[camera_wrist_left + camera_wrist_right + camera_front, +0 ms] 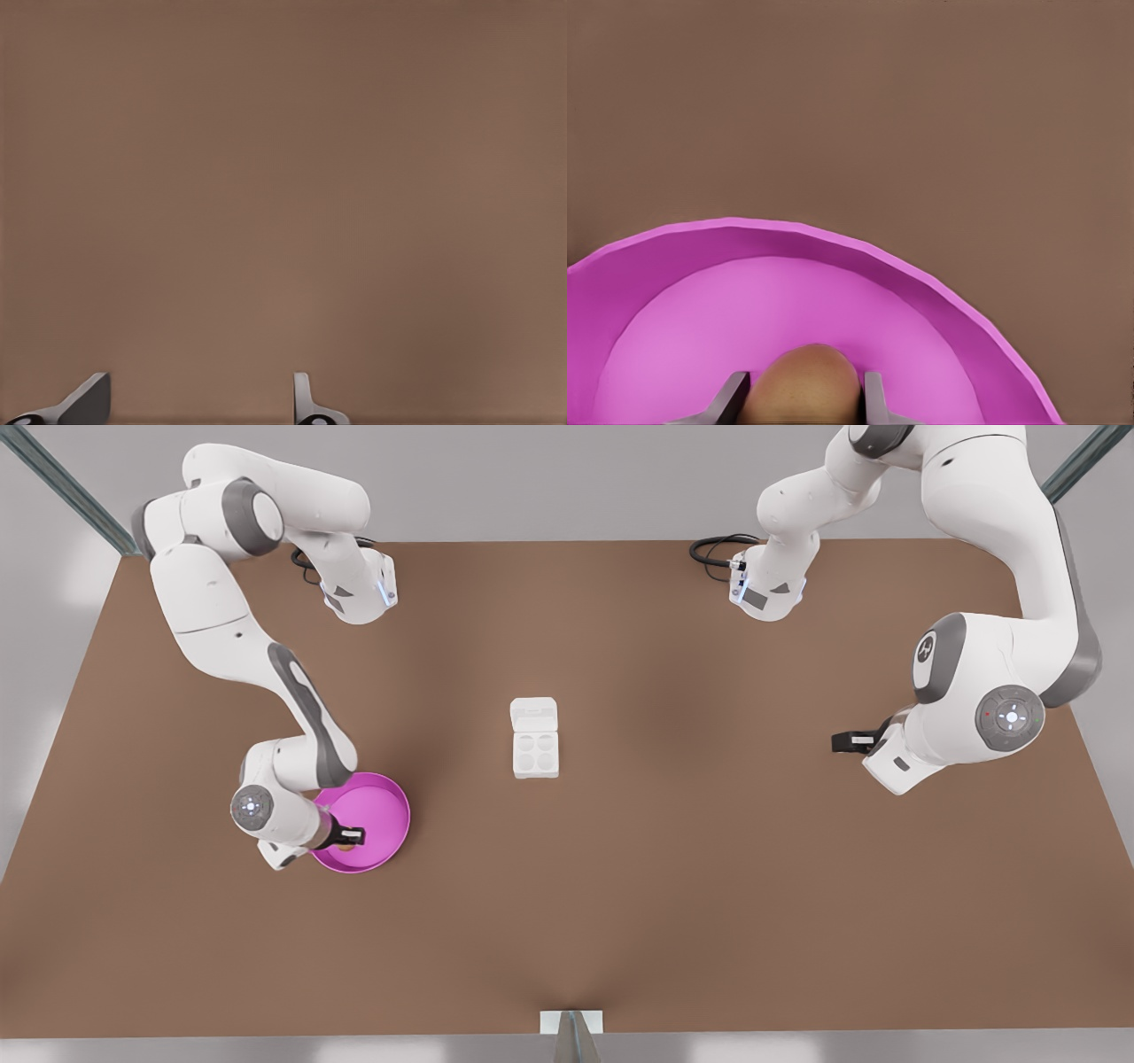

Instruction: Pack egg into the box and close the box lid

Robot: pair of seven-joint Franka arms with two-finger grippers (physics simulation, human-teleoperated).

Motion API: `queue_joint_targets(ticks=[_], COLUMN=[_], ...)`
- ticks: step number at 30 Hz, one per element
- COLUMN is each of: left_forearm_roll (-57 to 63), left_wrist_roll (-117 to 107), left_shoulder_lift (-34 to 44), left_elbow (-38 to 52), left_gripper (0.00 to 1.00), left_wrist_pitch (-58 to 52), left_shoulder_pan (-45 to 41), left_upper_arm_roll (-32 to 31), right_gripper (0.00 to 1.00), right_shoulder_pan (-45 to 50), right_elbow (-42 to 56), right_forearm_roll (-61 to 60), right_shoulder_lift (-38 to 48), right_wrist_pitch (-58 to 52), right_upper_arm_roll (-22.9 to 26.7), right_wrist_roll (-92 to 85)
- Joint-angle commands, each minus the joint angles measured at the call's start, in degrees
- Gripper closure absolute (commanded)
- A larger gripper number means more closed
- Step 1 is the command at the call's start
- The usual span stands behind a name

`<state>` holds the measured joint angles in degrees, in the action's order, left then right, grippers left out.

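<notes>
Two right hand (799,398) fingers beside egg (806,381), close-up in wrist view.

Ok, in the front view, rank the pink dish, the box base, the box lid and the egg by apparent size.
1. Pink dish
2. Box base, with the open box lid slightly smaller; too close to separate
3. Egg, mostly hidden between the right gripper fingers

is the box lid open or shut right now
Open: the box lid lies flat behind the box, whose four round wells show empty.
</notes>
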<state>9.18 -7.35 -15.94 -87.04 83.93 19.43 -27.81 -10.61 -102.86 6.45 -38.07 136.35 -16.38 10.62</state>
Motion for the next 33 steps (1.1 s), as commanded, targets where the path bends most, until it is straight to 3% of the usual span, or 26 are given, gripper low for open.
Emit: queue_joint_targets(ticks=[1, 4, 9, 15, 19, 26, 33], left_forearm_roll=[0.2, 0.2, 0.2, 0.2, 0.2, 0.2, 0.2], left_wrist_roll=[0.0, 0.0, 0.0, 0.1, 0.1, 0.1, 0.1], left_shoulder_lift=[0.0, 0.0, 0.1, 0.0, 0.0, 0.0, 0.0], left_elbow=[0.0, 0.0, 0.6, 0.7, 0.7, 0.7, 0.7], left_gripper=[0.0, 0.0, 0.0, 0.0, 0.0, 0.0, 0.0], left_wrist_pitch=[0.0, 0.0, -0.1, -0.1, -0.1, -0.1, -0.2], left_shoulder_pan=[0.0, 0.0, -0.2, -0.1, 0.0, 0.2, 0.5], left_upper_arm_roll=[0.0, 0.0, 0.0, 0.0, 0.0, 0.0, 0.0], right_gripper=[0.54, 0.54, 0.54, 0.54, 0.54, 0.54, 0.54], right_shoulder_pan=[-0.8, -4.1, -4.8, -2.1, 5.3, 14.6, 18.4], right_elbow=[0.5, 1.9, 6.1, 13.3, 20.2, 20.5, 17.9], right_forearm_roll=[0.7, -2.1, -16.6, -16.6, -16.3, -15.3, -12.9], right_shoulder_lift=[0.1, 0.3, -1.2, -6.6, -10.7, -12.5, -7.8], right_wrist_pitch=[-2.3, -2.3, -2.3, -1.6, -0.8, -1.3, -14.7], right_upper_arm_roll=[-0.8, -5.4, -10.9, -18.0, -18.4, -18.2, -18.4], right_wrist_roll=[0.0, -0.2, 0.0, 0.9, 0.7, 0.5, 2.7])
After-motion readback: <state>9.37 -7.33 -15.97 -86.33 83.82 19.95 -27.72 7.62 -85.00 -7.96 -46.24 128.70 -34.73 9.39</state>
